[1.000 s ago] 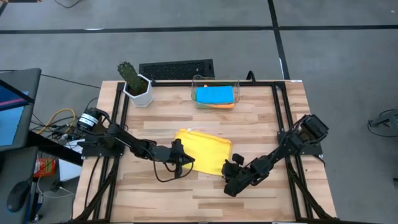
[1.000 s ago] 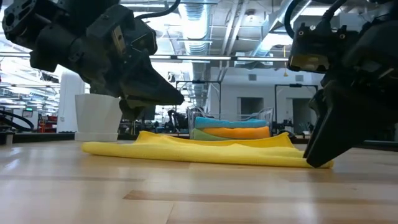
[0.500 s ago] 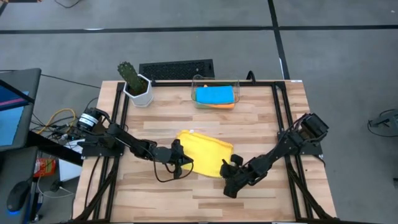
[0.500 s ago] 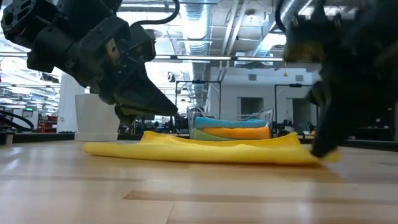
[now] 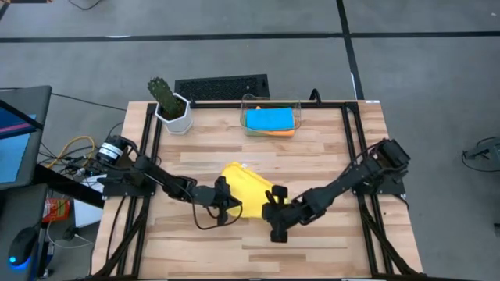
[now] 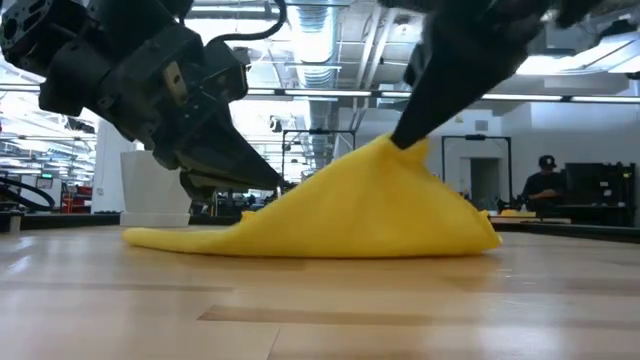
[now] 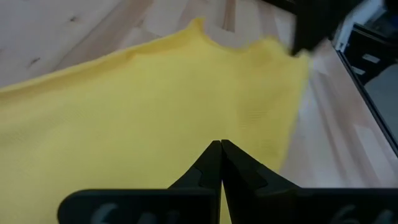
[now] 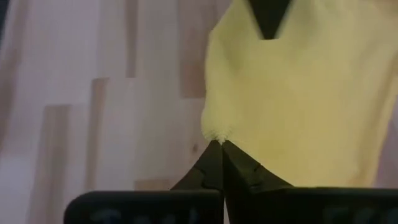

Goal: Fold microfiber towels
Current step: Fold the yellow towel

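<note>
The yellow towel (image 5: 248, 190) lies mid-table with its right part raised into a peak (image 6: 392, 150). My right gripper (image 5: 274, 209) is shut on that peak, above the table. My left gripper (image 5: 233, 205) is shut, low at the towel's near left corner (image 6: 235, 222). The blue towel (image 5: 269, 118) lies folded on the orange one (image 5: 280, 133) in the clear bin at the far edge. The green towel is hidden. My left gripper has its shut fingertips (image 7: 221, 149) above the towel near its near left corner, slanting down from the table's left. That part of the towel lies flat on the table. My right gripper pinches a corner of the towel's edge (image 8: 215, 133) between its two fingertips, coming from the table's right and slanting down. The corner is lifted clear. The cloth slopes down from it on both sides to the table, its left part flat.
The clear bin (image 5: 247, 104) stands at the far edge. A potted cactus (image 5: 171, 104) stands at the far left corner, with a dark keyboard (image 5: 221, 86) just beyond the table. Bare wood lies along the near edge. A person (image 6: 545, 185) shows far behind the table.
My right gripper has gone up and toward the table's left, toward my left gripper, carrying the towel's near right corner. The towel's right part has risen from flat into a peak and is folding over leftward. Its left part stays on the table. My left gripper has dipped slightly.
</note>
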